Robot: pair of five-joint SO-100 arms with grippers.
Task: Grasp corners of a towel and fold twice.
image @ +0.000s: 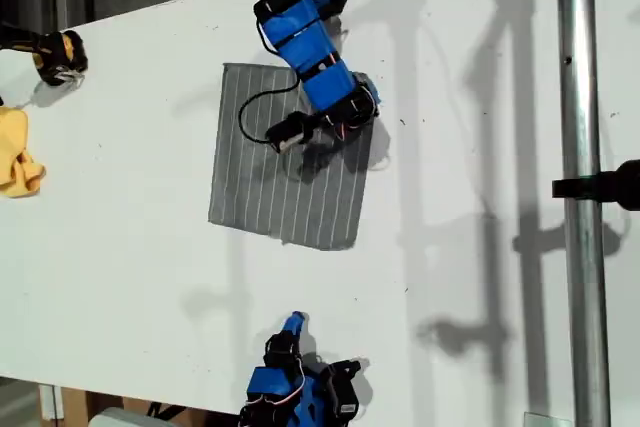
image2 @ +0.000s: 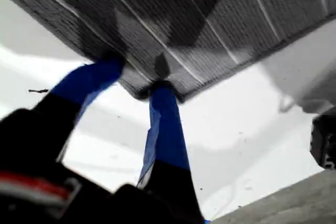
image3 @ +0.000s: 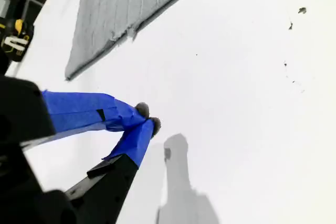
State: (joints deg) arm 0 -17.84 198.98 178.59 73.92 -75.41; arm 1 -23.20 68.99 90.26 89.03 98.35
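Gripping at the towel's edge, your first gripper (image2: pixel 139 80) has its 2 blue fingers (image2: pixel 165 124) set narrow, tips pressed against the grey striped cloth, and whether fabric is actually pinched between them you cannot tell from the first wrist view. In the exterior view that same gripper (image: pixel 368 97) sits at the end of the blue arm (image: pixel 305 42) reaching in from the top, low over the towel's corner (image: pixel 372 117) at the exterior view's upper right. A black cable (image: pixel 255 112) loops from the arm across the cloth.

The towel (image: pixel 260 182) lies flat and spread on the white table (image: pixel 120 247), stripes running roughly top to bottom in the exterior view, its lower edge slightly uneven.

Your second gripper (image3: pixel 146 118) has its taped fingers (image3: pixel 84 109) closed together, tips touching, nothing between them. It hovers over bare table, with the towel (image3: pixel 126 9) well apart from it, ahead of the tips. In the exterior view it (image: pixel 293 324) points up from the bottom edge toward the towel's lower edge.

Off at the exterior view's left edge lies a small yellow cloth (image: pixel 15 152), well clear of the towel.
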